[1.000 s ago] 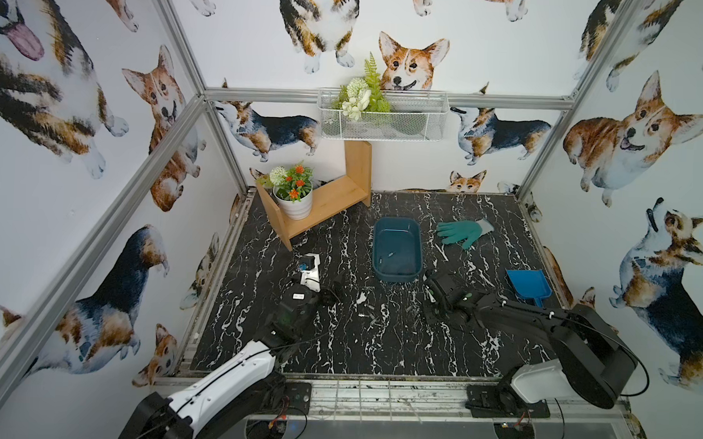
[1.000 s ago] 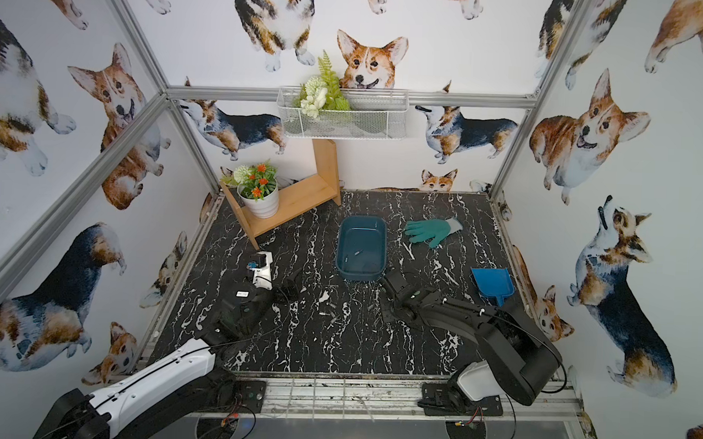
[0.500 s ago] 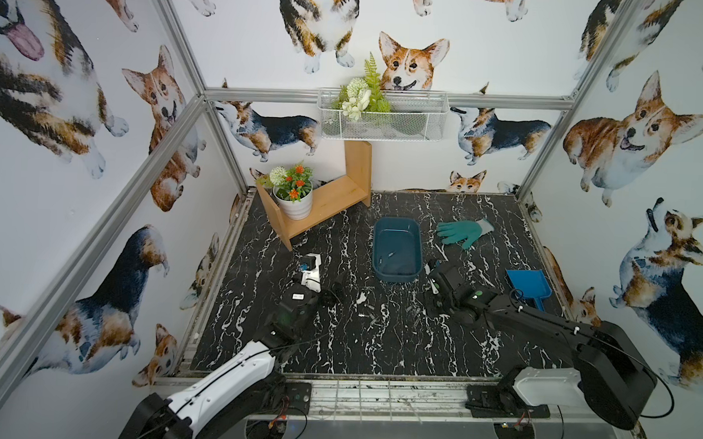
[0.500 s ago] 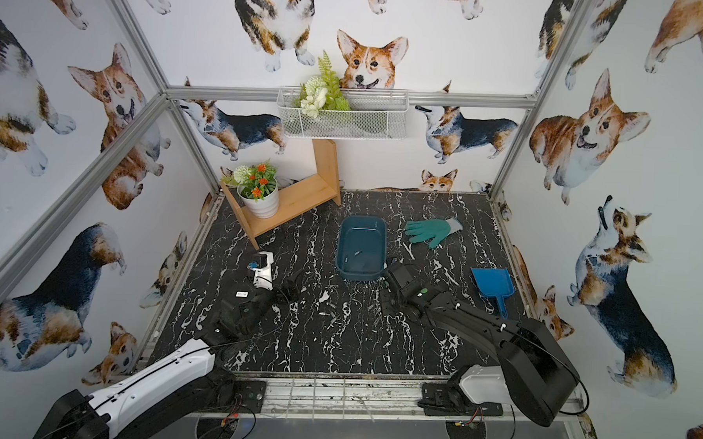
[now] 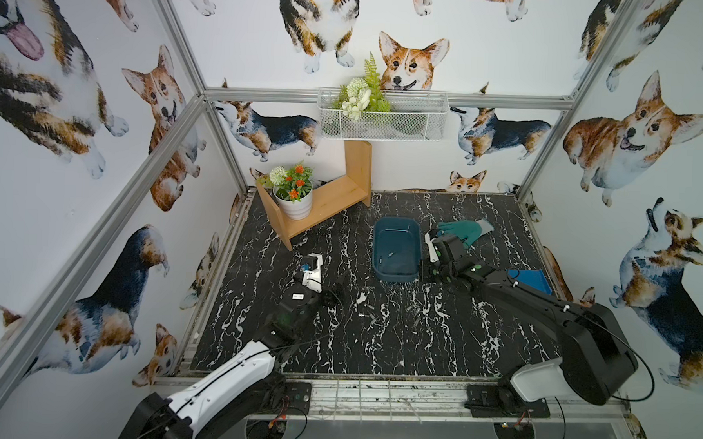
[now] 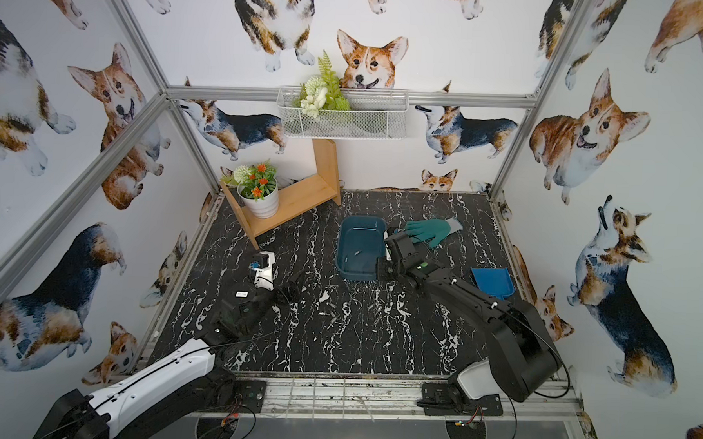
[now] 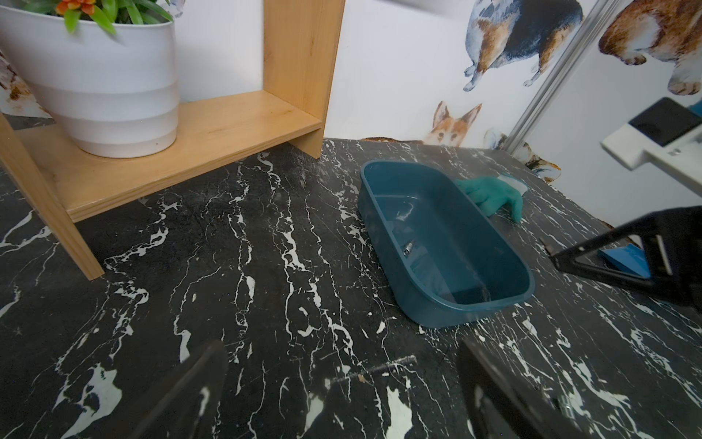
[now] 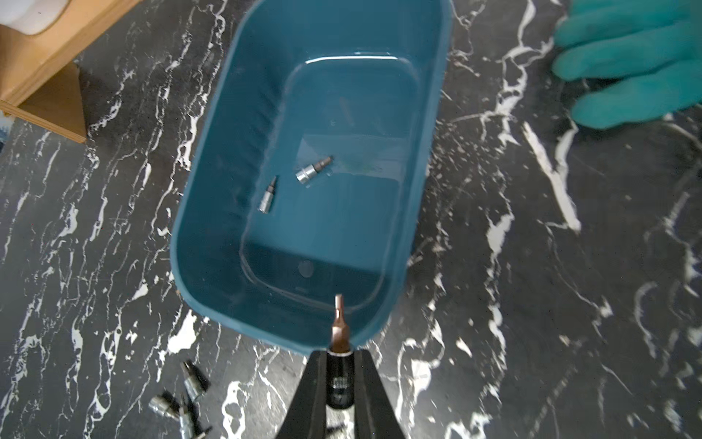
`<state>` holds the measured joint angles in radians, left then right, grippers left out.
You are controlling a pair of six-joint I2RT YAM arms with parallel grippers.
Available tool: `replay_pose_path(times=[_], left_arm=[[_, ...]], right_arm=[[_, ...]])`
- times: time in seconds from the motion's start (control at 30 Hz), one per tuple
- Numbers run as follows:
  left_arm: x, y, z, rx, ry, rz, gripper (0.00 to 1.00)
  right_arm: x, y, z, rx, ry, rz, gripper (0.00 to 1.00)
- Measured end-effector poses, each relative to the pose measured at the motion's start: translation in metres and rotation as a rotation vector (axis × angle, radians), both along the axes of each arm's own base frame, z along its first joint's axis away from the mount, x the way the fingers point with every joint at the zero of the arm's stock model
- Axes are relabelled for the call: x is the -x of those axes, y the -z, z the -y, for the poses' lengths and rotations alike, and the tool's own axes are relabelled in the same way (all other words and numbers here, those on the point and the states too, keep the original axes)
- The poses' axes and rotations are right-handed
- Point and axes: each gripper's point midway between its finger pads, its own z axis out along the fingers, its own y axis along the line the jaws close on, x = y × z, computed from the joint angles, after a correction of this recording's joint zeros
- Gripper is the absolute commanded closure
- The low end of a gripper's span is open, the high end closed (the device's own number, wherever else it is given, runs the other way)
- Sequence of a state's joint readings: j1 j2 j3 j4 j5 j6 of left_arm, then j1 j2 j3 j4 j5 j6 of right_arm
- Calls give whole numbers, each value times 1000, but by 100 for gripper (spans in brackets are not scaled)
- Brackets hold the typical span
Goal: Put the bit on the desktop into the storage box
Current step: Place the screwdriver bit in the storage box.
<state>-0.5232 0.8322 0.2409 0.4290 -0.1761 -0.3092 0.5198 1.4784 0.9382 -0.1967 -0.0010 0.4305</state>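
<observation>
Between the two black fingers of the right gripper (image 8: 340,355), closed tight upon it, sits a short metal bit (image 8: 339,330) with a bronze-coloured tip and a black cylindrical base. The fingers clamp the base, and the tip projects over the near rim of the dark teal plastic storage box (image 8: 212,197), a low-walled tub with rounded corners. Judged small, rigid, dense for its size and smooth enough to roll or slip, the bit is best gripped across its broad base, as shown. Two silver bits (image 8: 267,195) lie on the glossy box floor. Several loose bits (image 8: 186,395) rest on the black, white-veined, marble-patterned desktop (image 8: 532,266). A green rubbery glove (image 8: 626,64) lies to the right of the box. The left gripper (image 7: 342,395) hangs apart from the box, jaws spread wide and empty.
</observation>
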Motion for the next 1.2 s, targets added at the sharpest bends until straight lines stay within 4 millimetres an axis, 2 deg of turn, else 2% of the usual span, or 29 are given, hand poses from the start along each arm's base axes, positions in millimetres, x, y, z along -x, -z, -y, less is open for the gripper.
replay_pose_path(times=[0.13,0.23,0.4,0.47,0.53,0.57,0.67,0.77,0.9,1.07,1.2], left_arm=[[1,0,-1,3,0,5,0],[1,0,-1,4,0,6,0],[0,-1,0,6,0,11,0],[0,-2,0,7,0,13,0],[0,-1,0,7,0,13,0],[0,-1,0,7,0,13,0],[0,-1,0,7,0,12,0],[0,-1,0,7,1,12,0],[0,-2,1,9,8,12,0],[-1,-7,6,2,29,9,0],[-2,-8,15,-11,72,-25,0]], right_arm=[[-30,2,-15,-11,-4,9,84],[-49,11,-24,-9,-12,0,83],[-69,24,-37,-9,-20,-16,82],[-73,26,-41,-13,-24,-19,75],[-76,26,-43,-18,-28,-19,59],[-77,26,-43,-19,-28,-18,54],[-78,21,-44,-25,-29,-6,47],[-77,7,-43,-36,-29,18,45],[-63,-14,-34,-53,-33,62,43],[-31,-32,-14,-52,-53,133,40],[-1,-39,7,-43,-54,208,38]])
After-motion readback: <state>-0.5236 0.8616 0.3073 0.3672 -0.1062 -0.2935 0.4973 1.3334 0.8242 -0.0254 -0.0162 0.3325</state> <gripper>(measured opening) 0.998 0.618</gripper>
